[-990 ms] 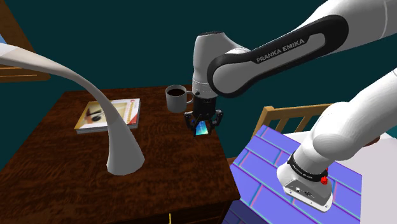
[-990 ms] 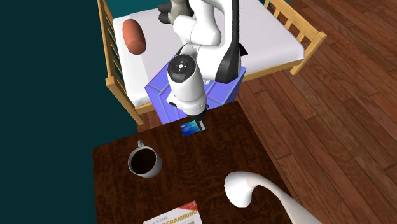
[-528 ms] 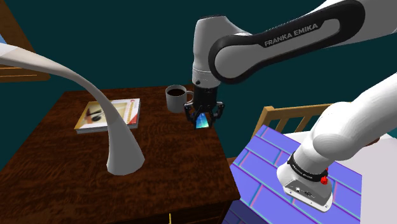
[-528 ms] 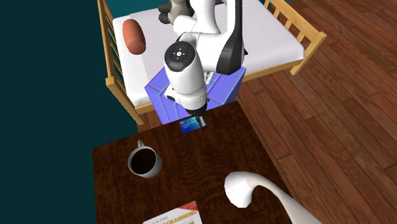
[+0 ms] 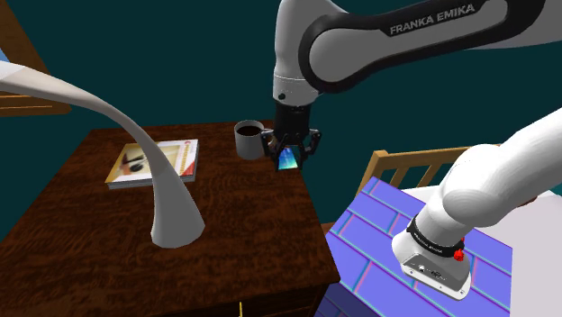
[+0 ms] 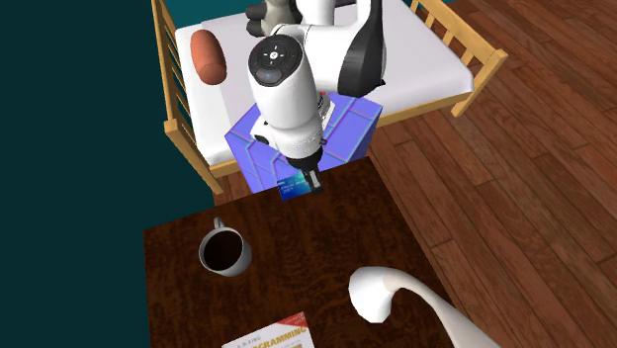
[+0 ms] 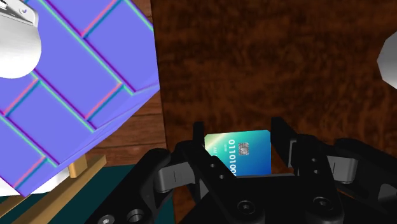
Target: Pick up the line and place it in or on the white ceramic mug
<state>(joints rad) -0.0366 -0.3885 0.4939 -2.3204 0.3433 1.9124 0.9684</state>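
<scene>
A small blue-green card with a chip and printed digits (image 7: 238,153) is clasped between my black fingers (image 7: 198,137). My gripper (image 5: 286,158) is shut on the card (image 5: 287,161) and hangs above the dark wooden table (image 5: 90,234), just to the shoulder view's right of the mug. The grey-white mug (image 5: 249,140) holds dark liquid and stands upright near the table's far edge. From above, the gripper (image 6: 297,184) with the card (image 6: 291,188) hovers over the table edge nearest the stand, apart from the mug (image 6: 225,251).
A tall white curved lamp (image 5: 171,203) stands on the table's front half. A book (image 5: 153,160) lies at the back left. The purple-blue tiled stand (image 5: 396,261) and a wooden-railed bed (image 6: 198,89) border the table's right side.
The gripper has risen from near the table top with the card still in it, going almost straight up. Mug, lamp and book have not moved.
</scene>
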